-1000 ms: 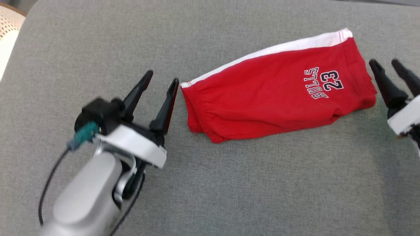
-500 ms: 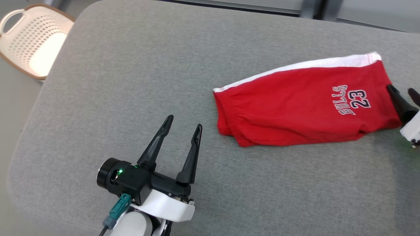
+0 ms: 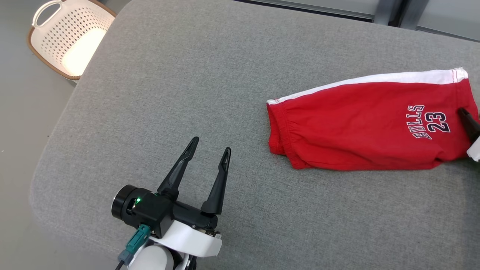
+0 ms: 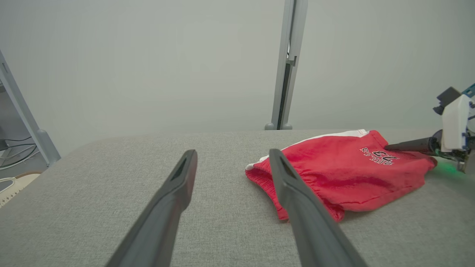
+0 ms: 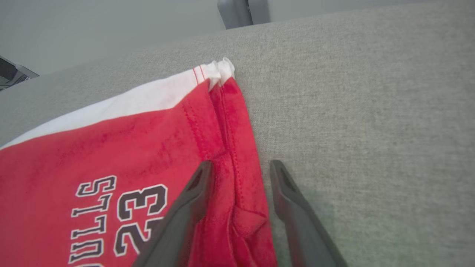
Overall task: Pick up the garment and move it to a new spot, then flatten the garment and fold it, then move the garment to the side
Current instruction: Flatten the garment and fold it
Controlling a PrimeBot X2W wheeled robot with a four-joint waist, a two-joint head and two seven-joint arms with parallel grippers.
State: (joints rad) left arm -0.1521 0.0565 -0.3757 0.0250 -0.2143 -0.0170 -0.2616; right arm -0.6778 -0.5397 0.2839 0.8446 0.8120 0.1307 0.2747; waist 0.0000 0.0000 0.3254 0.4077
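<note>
on the grey fabric-covered surface (image 3: 210,67), the red cloth shorts with a white side stripe (image 3: 360,127) lie flat, folded lengthwise. at their printed hem end, the right end effector (image 5: 241,163) straddles the hem corner, its fingers narrowly apart and not yet pinching: one over the cloth, one on the surface just beside it. near the shorts' waistband end, the left end effector (image 3: 211,144) is spread wide and empty.

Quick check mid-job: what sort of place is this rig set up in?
Probably an indoor laundry-folding test area: a grey padded surface carrying red shorts, a white perforated laundry basket on the floor beside it, and a plain pale wall with a metal post behind.
</note>
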